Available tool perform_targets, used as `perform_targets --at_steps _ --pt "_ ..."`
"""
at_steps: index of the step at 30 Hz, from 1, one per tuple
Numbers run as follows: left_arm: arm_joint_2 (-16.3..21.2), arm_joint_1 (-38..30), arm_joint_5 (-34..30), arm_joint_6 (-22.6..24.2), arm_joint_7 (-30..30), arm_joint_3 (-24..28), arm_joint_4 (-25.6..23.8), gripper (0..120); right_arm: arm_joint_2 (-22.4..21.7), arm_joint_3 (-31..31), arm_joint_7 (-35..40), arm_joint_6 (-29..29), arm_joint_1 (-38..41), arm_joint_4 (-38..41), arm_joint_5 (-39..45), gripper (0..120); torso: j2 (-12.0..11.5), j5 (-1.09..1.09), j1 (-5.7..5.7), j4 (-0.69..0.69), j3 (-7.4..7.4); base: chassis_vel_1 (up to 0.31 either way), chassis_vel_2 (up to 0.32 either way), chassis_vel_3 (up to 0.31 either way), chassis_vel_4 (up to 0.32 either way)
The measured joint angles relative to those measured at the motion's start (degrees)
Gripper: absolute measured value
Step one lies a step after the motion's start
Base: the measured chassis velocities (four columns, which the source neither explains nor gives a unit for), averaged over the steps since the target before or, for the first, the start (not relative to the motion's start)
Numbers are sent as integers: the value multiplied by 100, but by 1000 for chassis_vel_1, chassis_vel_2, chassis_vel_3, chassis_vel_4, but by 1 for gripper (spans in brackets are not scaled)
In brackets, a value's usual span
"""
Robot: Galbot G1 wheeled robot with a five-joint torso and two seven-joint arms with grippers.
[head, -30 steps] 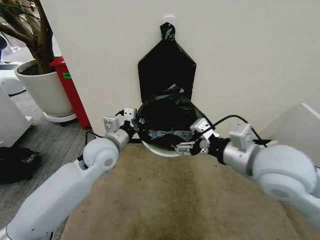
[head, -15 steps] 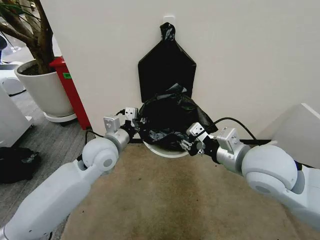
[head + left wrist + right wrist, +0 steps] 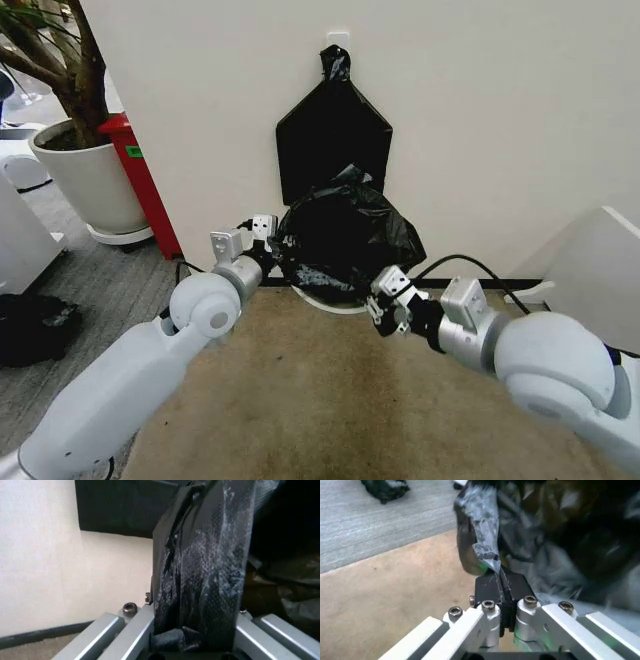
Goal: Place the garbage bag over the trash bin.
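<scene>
The garbage bag (image 3: 345, 232) is a glossy, crinkled black heap bulging over the trash bin, of which only a white sliver of front rim (image 3: 335, 304) shows. At the bin's left side, my left gripper (image 3: 277, 244) is shut on the bag's edge. In the left wrist view its fingers (image 3: 215, 573) clamp a stretched band of black film (image 3: 175, 555). My right gripper (image 3: 373, 303) is low at the bin's front right. The right wrist view shows that gripper (image 3: 499, 578) shut on a thin strip of the bag (image 3: 482, 528).
A flat black bag bundle (image 3: 332, 140) hangs on the white wall right behind the bin. A large white plant pot (image 3: 88, 180) and a red post (image 3: 140, 185) stand at left. Brown mat (image 3: 330, 400) lies in front, and a white box (image 3: 590, 270) at right.
My right gripper has moved down and closed on the bag's edge. The bag has bunched higher over the bin. The left gripper has barely moved.
</scene>
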Motion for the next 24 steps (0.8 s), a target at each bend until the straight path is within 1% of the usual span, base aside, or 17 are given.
perform_targets --at_steps 3,6,10,16,21,24 --pt "-15 1 -338 40 -114 -87 -26 0 -22 -231 4 5 -154 9 -64 0 0 0 0 0 0 0 0 0 0" --pt "-9 15 -412 48 -124 -125 -39 0 -24 -320 5 4 -193 -31 -110 0 0 0 0 -1 0 0 0 0 0" --pt "25 62 -669 77 -198 -214 -86 0 -13 -437 33 -1 -251 -188 -214 0 0 0 0 0 0 0 0 0 0" --pt "31 75 -887 79 -274 -289 -100 0 -79 -310 22 -17 -406 -308 -284 0 0 0 0 0 0 0 0 0 0" --pt "-75 36 -1178 73 -506 -377 -43 0 -166 -119 20 -25 -666 -255 -343 0 0 0 0 0 0 0 0 0 0" --pt "-127 3 -1210 27 -568 -392 6 0 -200 -2 47 13 -868 -145 -350 0 0 0 0 -1 0 0 0 0 0"
